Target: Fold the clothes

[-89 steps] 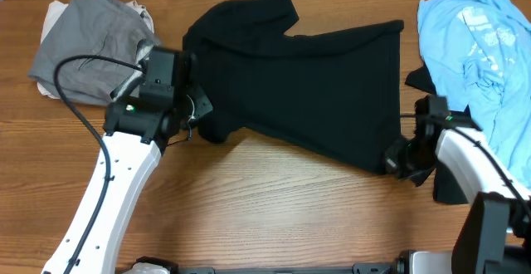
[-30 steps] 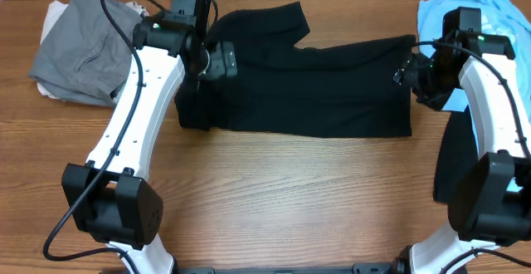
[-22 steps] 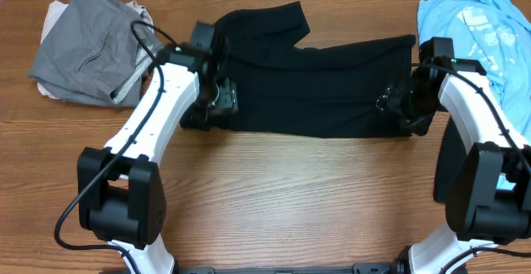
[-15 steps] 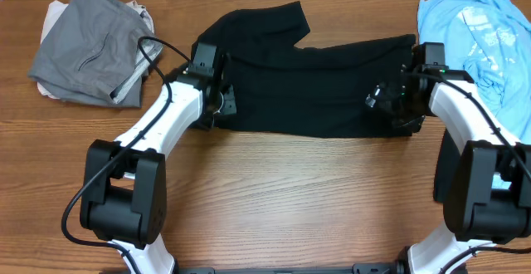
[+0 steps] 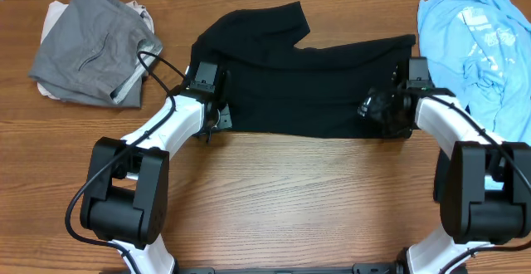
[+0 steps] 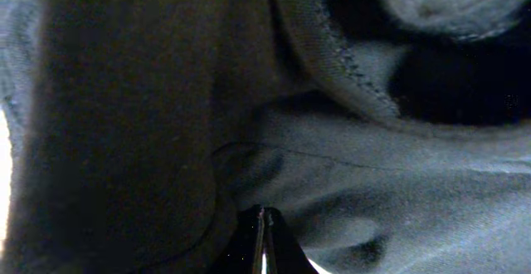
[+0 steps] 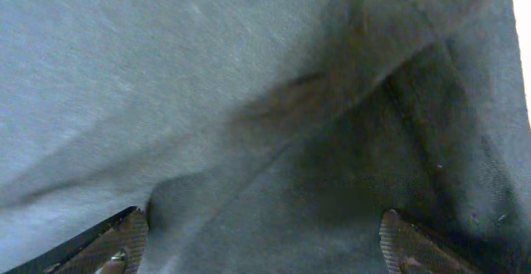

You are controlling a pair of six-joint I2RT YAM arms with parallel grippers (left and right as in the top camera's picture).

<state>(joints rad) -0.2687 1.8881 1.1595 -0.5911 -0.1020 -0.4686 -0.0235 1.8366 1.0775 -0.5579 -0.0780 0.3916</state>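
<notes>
A black shirt (image 5: 307, 83) lies folded lengthwise across the middle of the table, one sleeve pointing to the back. My left gripper (image 5: 212, 116) sits low at the shirt's front left corner. In the left wrist view its tips (image 6: 261, 217) are pressed together against the dark cloth (image 6: 373, 183), and no fold shows pinched between them. My right gripper (image 5: 375, 108) rests over the shirt's front right corner. In the right wrist view its fingers (image 7: 116, 241) stand wide apart, with flat black cloth (image 7: 207, 75) spread between them.
A grey folded garment (image 5: 95, 46) lies at the back left. At the back right a light blue shirt (image 5: 477, 46) lies crumpled, a dark piece beneath it. Bare wood table (image 5: 290, 199) runs along the front.
Both arms came down from the shirt's back edge to its front corners. The left gripper shut on the way. The shirt's front half now lies folded over, and the cloth has stayed still since.
</notes>
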